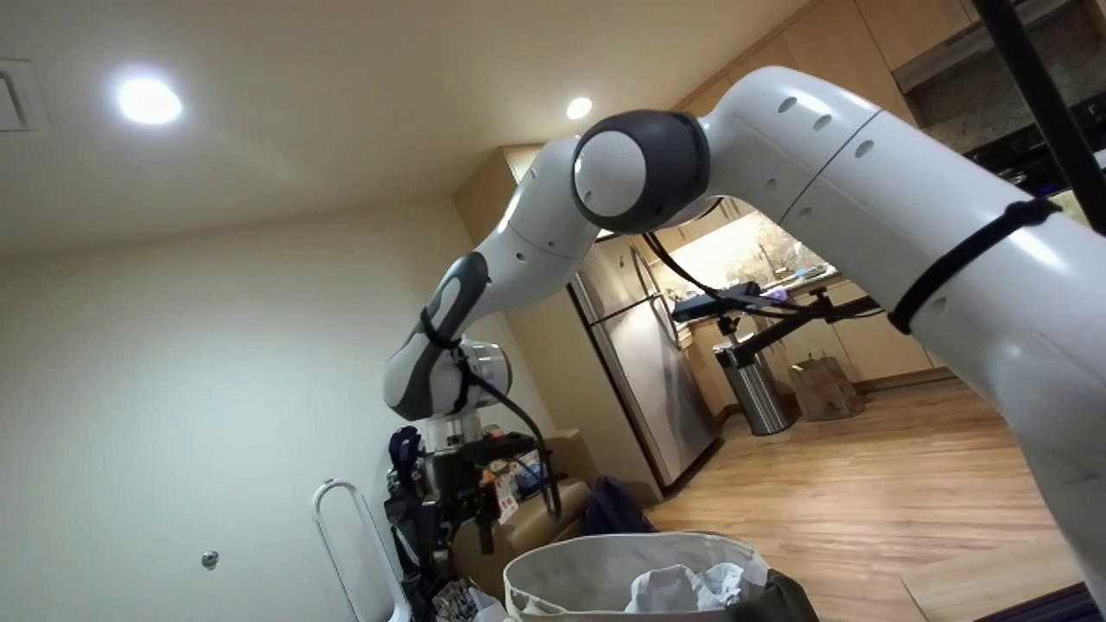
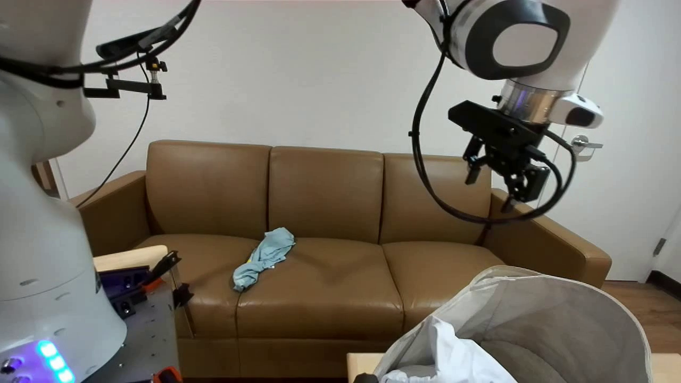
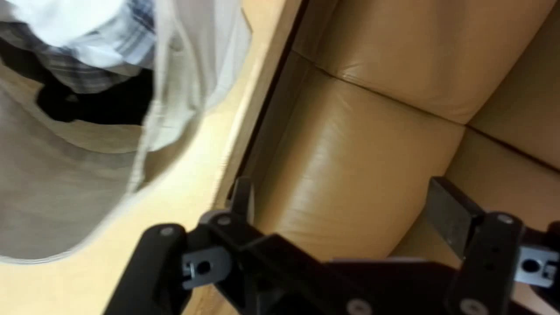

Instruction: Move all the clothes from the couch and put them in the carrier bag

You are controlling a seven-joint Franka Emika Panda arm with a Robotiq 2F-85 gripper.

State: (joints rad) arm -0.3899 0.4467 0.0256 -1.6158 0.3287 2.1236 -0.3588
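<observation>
Hand (image 3: 345, 206): fingers (image 3: 453, 218) spread well apart, brown couch (image 3: 367, 162) showing through the gap; raised at the right in an exterior view, well apart from the pale blue cloth (image 2: 263, 259);
On the couch: that pale blue cloth, crumpled, stretched slantwise from near left to far right; it lies over the seam between the left and middle seat cushions (image 2: 319, 287);
Carrier bag (image 2: 572, 308): mouth gaping, at the near right in an exterior view; stands on the pale wooden counter (image 3: 205, 157), beside the couch's near edge;
In the bag: white cloth (image 2: 465, 356), rumpled, visible in both exterior views; plaid cloth (image 3: 83, 72) partly covered by the white one, in the wrist view; next to the plaid, a black item (image 3: 113, 103), too dark to make out;
Arm (image 1: 829, 164): base (image 2: 64, 266) at the near left in an exterior view, blue lights (image 2: 56, 361) glowing on it
</observation>
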